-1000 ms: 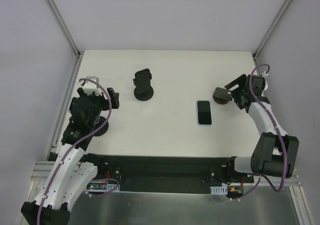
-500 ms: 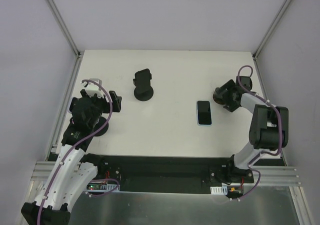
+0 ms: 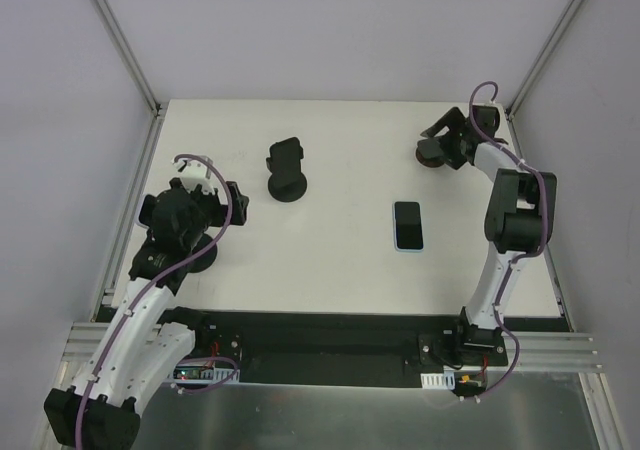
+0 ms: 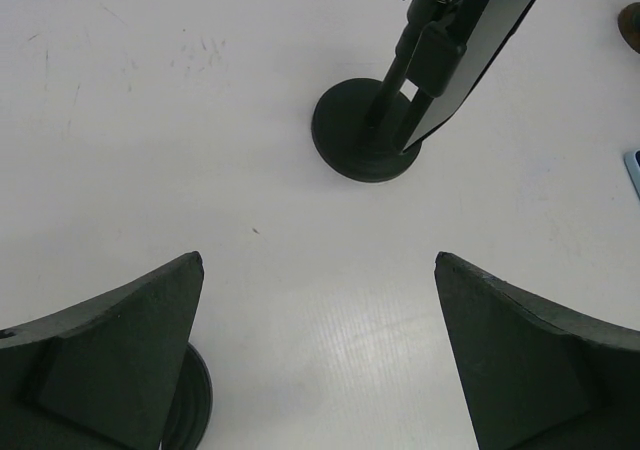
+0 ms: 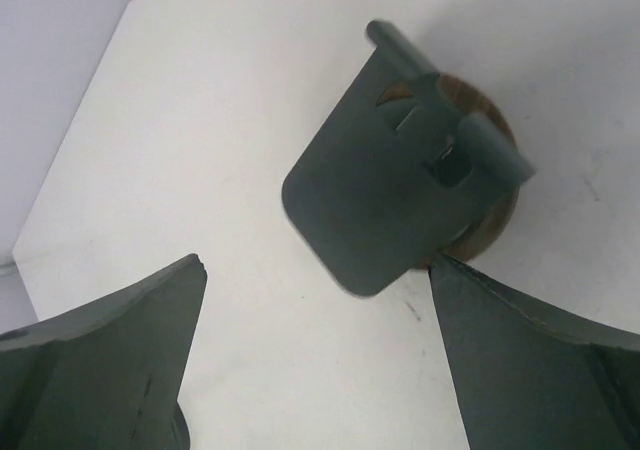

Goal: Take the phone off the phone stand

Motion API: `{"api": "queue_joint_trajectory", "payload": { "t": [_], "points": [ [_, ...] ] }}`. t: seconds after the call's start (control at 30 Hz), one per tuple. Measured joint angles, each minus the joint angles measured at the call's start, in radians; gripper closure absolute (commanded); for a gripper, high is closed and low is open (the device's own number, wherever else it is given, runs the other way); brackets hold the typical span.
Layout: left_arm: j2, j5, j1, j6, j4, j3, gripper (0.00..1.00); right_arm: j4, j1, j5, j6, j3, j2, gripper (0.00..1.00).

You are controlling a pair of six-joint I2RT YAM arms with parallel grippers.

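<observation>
The phone (image 3: 407, 225), dark screen in a light blue case, lies flat on the white table right of centre; its edge shows in the left wrist view (image 4: 634, 165). The black phone stand (image 3: 287, 170) holds another phone at the back left of centre, and shows ahead in the left wrist view (image 4: 400, 120). My left gripper (image 3: 230, 198) is open and empty, well left of the stand (image 4: 318, 270). My right gripper (image 3: 447, 138) is open and empty at the far right, behind the phone (image 5: 318, 270).
A second stand with a brown base (image 3: 432, 154) sits just ahead of my right gripper; its dark plate (image 5: 390, 200) fills the right wrist view, and the right finger (image 5: 530, 360) is at its base. A black round base (image 3: 197, 253) lies under my left arm. Walls enclose the table.
My right arm swung from beside the phone toward the far right corner, and the brown-based stand now sits farther back with it. My left gripper shifted slightly right. The phone stayed put.
</observation>
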Motion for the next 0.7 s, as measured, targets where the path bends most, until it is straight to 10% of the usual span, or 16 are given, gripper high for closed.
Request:
{"api": "queue_joint_trajectory", "payload": {
  "t": [0.7],
  "points": [
    [0.436,0.349,-0.020,0.064,0.001,0.323,0.01,-0.037,0.302,-0.060,-0.281,-0.633,-0.881,0.04]
  ]
}}
